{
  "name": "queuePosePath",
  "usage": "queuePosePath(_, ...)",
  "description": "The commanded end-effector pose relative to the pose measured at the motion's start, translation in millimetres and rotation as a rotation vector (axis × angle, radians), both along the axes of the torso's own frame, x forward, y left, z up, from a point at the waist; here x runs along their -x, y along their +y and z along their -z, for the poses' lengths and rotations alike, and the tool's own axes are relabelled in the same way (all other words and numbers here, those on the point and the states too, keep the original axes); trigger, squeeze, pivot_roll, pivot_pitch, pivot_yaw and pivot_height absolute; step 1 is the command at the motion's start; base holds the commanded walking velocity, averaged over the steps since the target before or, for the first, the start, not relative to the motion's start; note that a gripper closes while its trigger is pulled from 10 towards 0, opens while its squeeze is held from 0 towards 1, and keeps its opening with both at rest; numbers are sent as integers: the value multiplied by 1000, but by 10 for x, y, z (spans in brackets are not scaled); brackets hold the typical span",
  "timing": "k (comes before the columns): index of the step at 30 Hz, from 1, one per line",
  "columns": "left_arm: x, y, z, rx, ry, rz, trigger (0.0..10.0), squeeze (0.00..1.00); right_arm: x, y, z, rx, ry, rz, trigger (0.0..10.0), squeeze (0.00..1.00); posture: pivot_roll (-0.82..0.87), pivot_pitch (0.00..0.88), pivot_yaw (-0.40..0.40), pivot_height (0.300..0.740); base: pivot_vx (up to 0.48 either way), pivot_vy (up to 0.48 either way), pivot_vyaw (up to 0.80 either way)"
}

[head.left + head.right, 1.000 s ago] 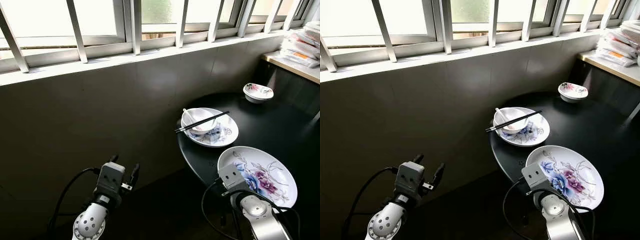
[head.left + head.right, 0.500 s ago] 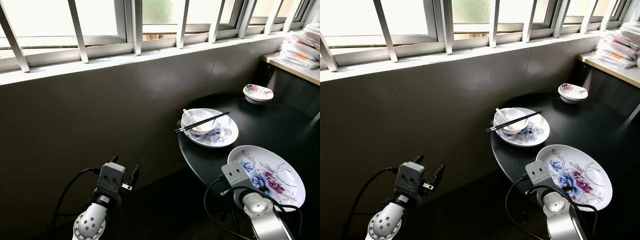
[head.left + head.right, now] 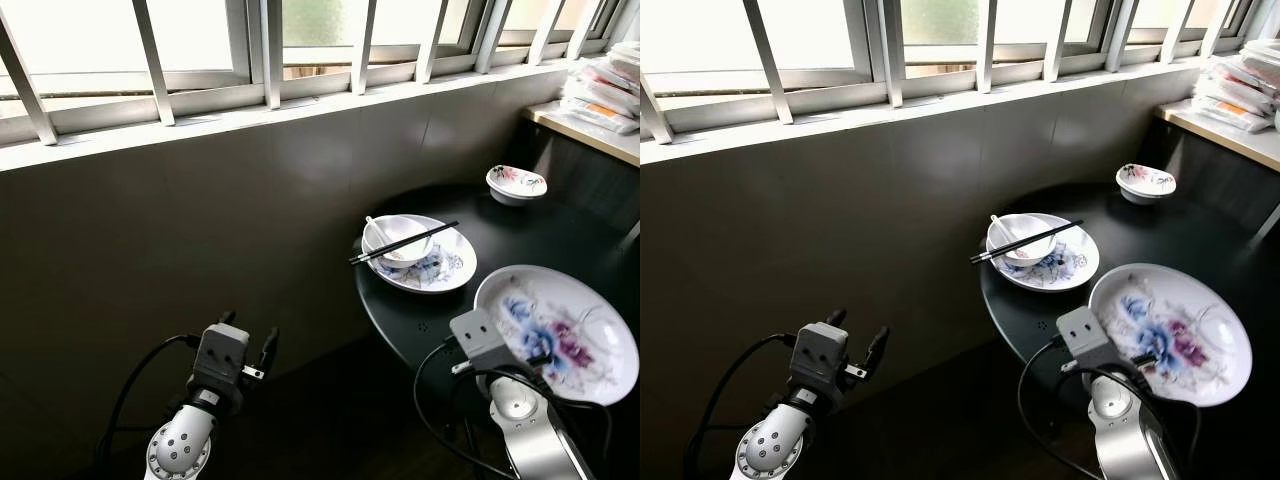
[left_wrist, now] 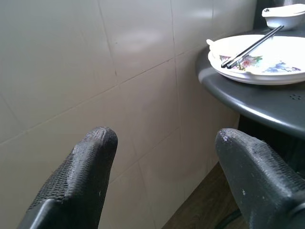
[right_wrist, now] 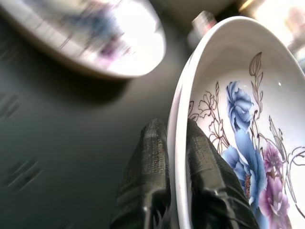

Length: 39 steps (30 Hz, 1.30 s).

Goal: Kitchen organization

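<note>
**A:** Starting at nine o'clock: the left gripper (image 3: 247, 343) hangs low by the tiled wall (image 3: 150, 230), fingers (image 4: 90, 157) spread wide with nothing between them. Idle, by the look of it.

**B:** And moving toward the middle?

**A:** The round black table (image 3: 540, 240). Toward its wall-side edge sits a floral plate (image 3: 440, 270) with a white bowl (image 3: 398, 240) on it, a spoon (image 3: 374, 228) in the bowl and black chopsticks (image 3: 404, 243) laid across the rim. At about one o'clock from that, well apart, a small floral bowl (image 3: 516, 184).

**B:** Now the action, at three o'clock.

**A:** The right gripper (image 5: 176, 143) is pinching the rim of the big flowered plate (image 3: 565, 330), one finger on the underside, one on the painted face. The plate looks tilted and seems to be off the table, though the wrist view is blurred there, so I won't swear to it.

**B:** How will it handle?

**A:** Glazed ceramic by its shine, I'd say: stiff, fairly heavy for an edge grip, slick under rubber pads and quick to chip. Held at one point on the rim, its weight hangs far out, so it wants to swing or slide. The rim is the only place to take it; a deep bite and slow, level travel seem wise.
</note>
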<state>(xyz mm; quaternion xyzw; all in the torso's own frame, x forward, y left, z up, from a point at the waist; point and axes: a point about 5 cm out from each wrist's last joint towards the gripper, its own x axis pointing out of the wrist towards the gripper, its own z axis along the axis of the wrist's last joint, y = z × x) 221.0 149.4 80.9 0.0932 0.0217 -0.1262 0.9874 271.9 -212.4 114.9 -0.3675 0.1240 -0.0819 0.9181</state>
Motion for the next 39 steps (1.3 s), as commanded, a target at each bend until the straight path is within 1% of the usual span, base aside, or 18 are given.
queuePosePath(1,-6,5,18,9,14,-7,10000,0,-31,71,-196,45,-119,-43,0,0,24,0,-57,740,0,0,0)
queuePosePath(3,-7,10,16,13,12,-13,10000,0,-46,184,-290,70,-186,-123,0,0,23,0,-56,740,0,0,0)
queuePosePath(5,-7,14,13,17,9,-19,10000,0,-44,321,-319,62,-210,-217,0,0,23,0,-56,740,0,0,0)
queuePosePath(7,-7,17,11,20,8,-24,10000,0,-33,427,-315,56,-223,-293,0,0,23,0,-56,740,0,0,644)
queuePosePath(11,-8,17,9,17,6,-25,10000,0,-6,540,-293,60,-239,-367,0,0,27,0,-57,740,0,279,800)
queuePosePath(20,-17,19,-1,21,-1,-22,10000,0,11,621,-285,36,-257,-434,0,0,26,0,-57,740,0,480,800)
queuePosePath(25,-20,18,-3,21,-3,-21,10000,0,75,766,-222,-49,-228,-536,0,0,29,0,-55,740,0,480,800)
queuePosePath(27,-21,19,-6,20,-6,-20,10000,0,106,824,-164,-93,-185,-587,0,0,29,0,-55,740,0,478,800)
queuePosePath(29,-23,22,-9,22,-8,-22,10000,0,132,859,-133,-148,-156,-617,0,0,29,0,-54,740,0,472,800)
queuePosePath(30,-23,22,-9,22,-8,-22,10000,0,132,859,-133,-148,-156,-617,0,0,29,0,-54,740,0,472,800)
queuePosePath(31,-23,24,-16,23,-15,-22,10000,0,154,879,-113,-161,-144,-635,0,0,29,0,-53,740,0,0,800)
queuePosePath(34,-21,24,-22,22,-21,-21,10000,0,168,878,-74,-184,-124,-638,0,0,30,0,-54,740,0,0,800)
queuePosePath(39,-21,28,-46,-5,-45,-21,10000,0,152,855,-78,-173,-132,-640,0,0,30,0,-52,740,0,0,800)
